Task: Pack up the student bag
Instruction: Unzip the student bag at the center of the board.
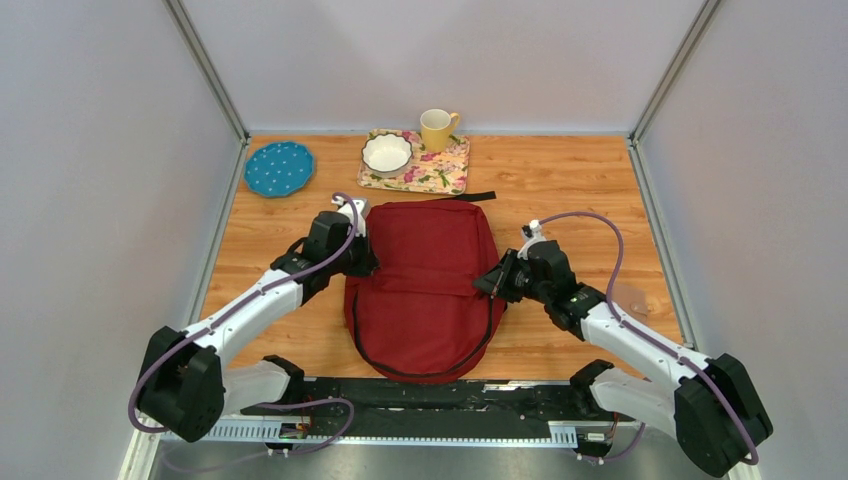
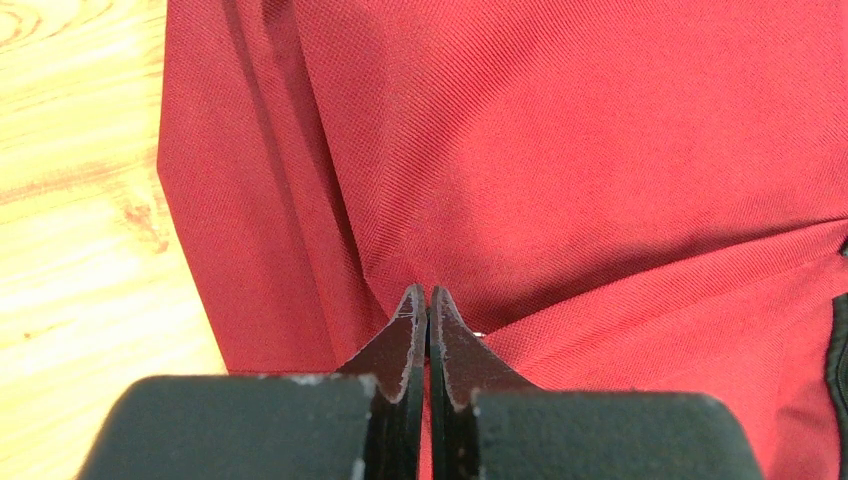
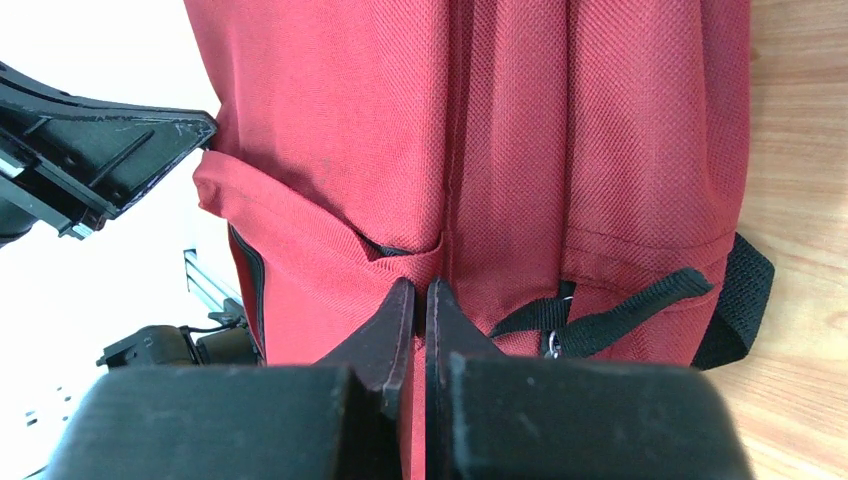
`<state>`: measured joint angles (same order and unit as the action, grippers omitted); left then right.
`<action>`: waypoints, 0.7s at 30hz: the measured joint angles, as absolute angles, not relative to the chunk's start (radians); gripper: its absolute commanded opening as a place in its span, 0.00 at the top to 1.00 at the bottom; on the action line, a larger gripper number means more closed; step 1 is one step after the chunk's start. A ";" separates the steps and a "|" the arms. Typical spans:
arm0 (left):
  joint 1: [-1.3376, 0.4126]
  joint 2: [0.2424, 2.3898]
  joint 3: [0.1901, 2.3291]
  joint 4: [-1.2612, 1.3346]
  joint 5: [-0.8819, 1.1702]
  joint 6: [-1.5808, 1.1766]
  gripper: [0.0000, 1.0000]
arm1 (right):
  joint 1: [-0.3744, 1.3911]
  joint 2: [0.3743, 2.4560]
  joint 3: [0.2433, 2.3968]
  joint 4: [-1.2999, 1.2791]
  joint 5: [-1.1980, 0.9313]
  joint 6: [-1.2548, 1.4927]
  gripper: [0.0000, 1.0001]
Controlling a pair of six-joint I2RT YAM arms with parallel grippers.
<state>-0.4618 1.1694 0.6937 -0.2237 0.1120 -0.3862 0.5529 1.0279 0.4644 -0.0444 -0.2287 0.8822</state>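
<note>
At mid-table the student bag [image 1: 425, 285] lies flat, left jaws and right jaws each clamped on its side fabric; packing looks barely begun.

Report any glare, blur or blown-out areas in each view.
Top external: even light, sharp throughout, only soft shadows around the student bag. Left wrist: bag weave crisp, the table washed pale by glare, the body of the left gripper blurred up close. Right wrist: weave crisp, upper-left background blown to white, the body of the right gripper soft.
</note>
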 measured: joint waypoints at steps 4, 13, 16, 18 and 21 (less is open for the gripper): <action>-0.454 1.193 0.699 -0.218 0.126 -0.387 1.00 | 0.553 1.029 0.464 -0.044 -0.231 0.878 1.00; -0.435 1.203 0.699 -0.173 0.146 -0.402 0.95 | 0.553 1.027 0.464 -0.046 -0.262 0.867 1.00; -0.430 1.218 0.701 -0.165 0.153 -0.408 0.86 | 0.553 1.025 0.464 -0.047 -0.279 0.867 1.00; -0.429 1.224 0.701 -0.164 0.152 -0.414 0.83 | 0.553 1.020 0.464 -0.049 -0.287 0.867 0.99; -0.423 1.227 0.701 -0.158 0.148 -0.421 0.73 | 0.551 1.002 0.465 -0.057 -0.295 0.867 0.95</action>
